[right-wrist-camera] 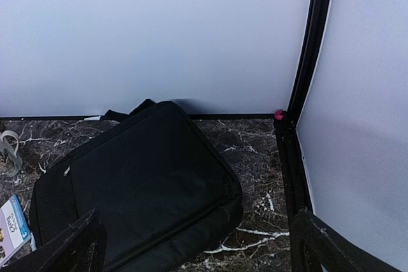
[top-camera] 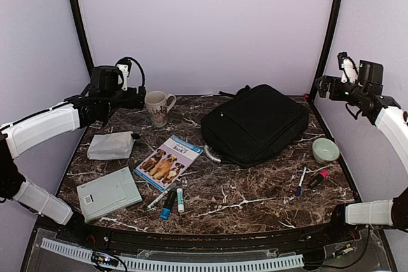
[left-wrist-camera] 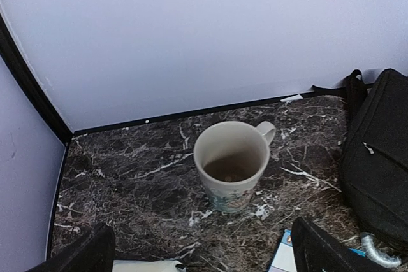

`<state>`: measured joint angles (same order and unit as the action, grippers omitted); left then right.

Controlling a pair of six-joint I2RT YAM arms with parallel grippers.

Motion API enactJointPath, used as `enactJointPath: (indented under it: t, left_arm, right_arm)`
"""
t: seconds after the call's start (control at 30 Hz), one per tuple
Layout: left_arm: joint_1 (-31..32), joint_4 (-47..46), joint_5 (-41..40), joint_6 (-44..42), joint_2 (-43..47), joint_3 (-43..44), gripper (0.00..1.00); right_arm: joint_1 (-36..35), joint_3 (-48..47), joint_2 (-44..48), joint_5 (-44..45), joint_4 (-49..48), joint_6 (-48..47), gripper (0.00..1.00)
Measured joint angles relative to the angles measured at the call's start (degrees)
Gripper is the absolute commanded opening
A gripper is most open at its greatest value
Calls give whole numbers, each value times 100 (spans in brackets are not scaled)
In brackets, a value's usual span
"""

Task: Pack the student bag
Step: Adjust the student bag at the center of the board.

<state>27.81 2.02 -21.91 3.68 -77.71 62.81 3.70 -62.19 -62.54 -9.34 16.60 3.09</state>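
The student bag (top-camera: 255, 124) lies flat on the counter (top-camera: 255, 202), untouched.
It sits back and right of centre, its grey loop handle (top-camera: 211, 155) just beside a dog book (top-camera: 167, 162), with a mug (top-camera: 157, 107) farther left. Above the counter, the left claw (left-wrist-camera: 204, 237) and the right claw (right-wrist-camera: 191, 240) hang with fingers spread wide, gripping nothing.

Matt black cloth student bag (top-camera: 256, 124) (soft, faintly creased) on glossy dark marble-patterned table (top-camera: 255, 195)
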Motion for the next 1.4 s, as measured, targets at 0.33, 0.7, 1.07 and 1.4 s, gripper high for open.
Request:
enactJointPath:
  t: [0.33, 0.7, 1.07, 1.4]
  left_arm:
    - [-1971, -87, 1137, 811, -363, -435, 80]
    - [-1888, -382, 1987, 828, -33, -1202, 95]
    - [-944, -684, 3180, 748, 289, -1316, 93]
    - [-791, -684, 3832, 752, 278, -1316, 92]
  right_arm:
    - [-120, 509, -243, -535, -24, -479, 94]
    - [-1943, 173, -1895, -492, 188, -1722, 67]
    - [-3869, -857, -3814, -63, 649, -2653, 64]
    - [-4704, -1974, -4931, 776, 964, -2889, 67]
